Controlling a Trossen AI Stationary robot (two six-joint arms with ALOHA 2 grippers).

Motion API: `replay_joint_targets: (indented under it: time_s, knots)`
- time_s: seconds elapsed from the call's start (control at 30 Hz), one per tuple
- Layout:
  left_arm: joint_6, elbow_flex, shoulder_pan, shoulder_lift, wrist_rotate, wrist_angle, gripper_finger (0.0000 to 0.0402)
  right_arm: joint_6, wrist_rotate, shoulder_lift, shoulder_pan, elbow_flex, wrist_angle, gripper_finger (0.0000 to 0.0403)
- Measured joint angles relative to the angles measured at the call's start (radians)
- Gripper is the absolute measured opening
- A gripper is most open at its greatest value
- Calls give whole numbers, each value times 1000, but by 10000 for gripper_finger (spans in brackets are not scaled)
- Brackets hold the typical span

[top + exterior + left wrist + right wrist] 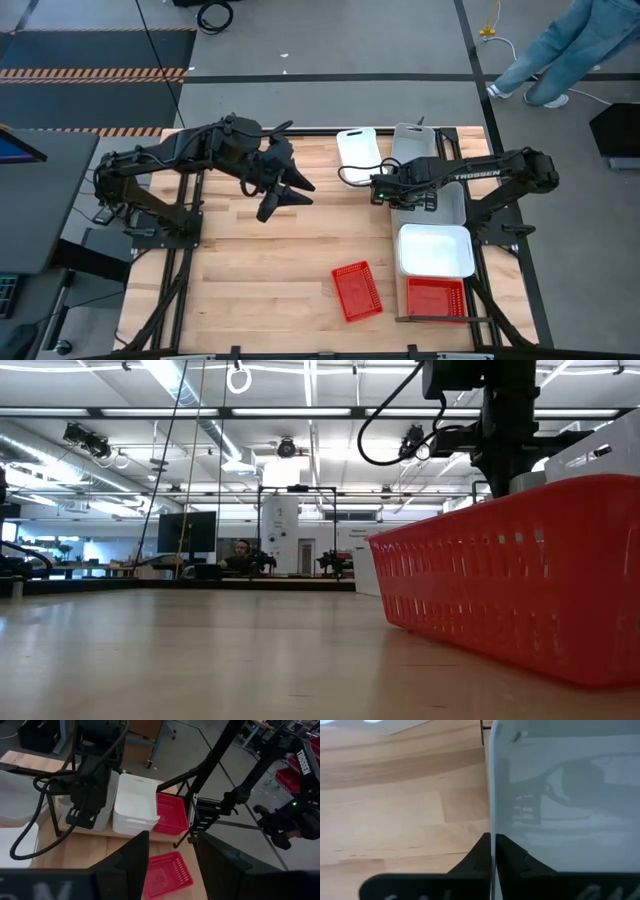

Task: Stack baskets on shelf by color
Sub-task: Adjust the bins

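The right tool (392, 190), right of centre in the high view, pinches the grey basket's (447, 205) wall on the shelf (478, 215) — next, lift it. The left tool (290, 190) hangs spread, empty.

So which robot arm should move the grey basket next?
The right one, probably. The right gripper is already pinching the grey basket by its wall on the table side; the left gripper hangs open over bare table.

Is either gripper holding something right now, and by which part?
The right gripper is shut on the side wall of a grey basket, pinching its rim. The left gripper holds nothing.
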Motion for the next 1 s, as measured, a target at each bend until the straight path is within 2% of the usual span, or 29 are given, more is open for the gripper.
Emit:
replay_joint_targets:
  time_s: [0.37,0.5,0.73,1.0]
  knots:
    - [10,0,3,1,-155,-1,174,-19,9,0,9,-1,1,25]
    - [-12,0,3,1,-184,-1,174,-40,6,1,26,3,-4,52]
    - [-13,-1,7,1,-260,-7,174,-186,6,1,51,53,-46,108]
    - [-9,-2,72,59,-309,-67,178,-327,48,1,84,199,-180,164]
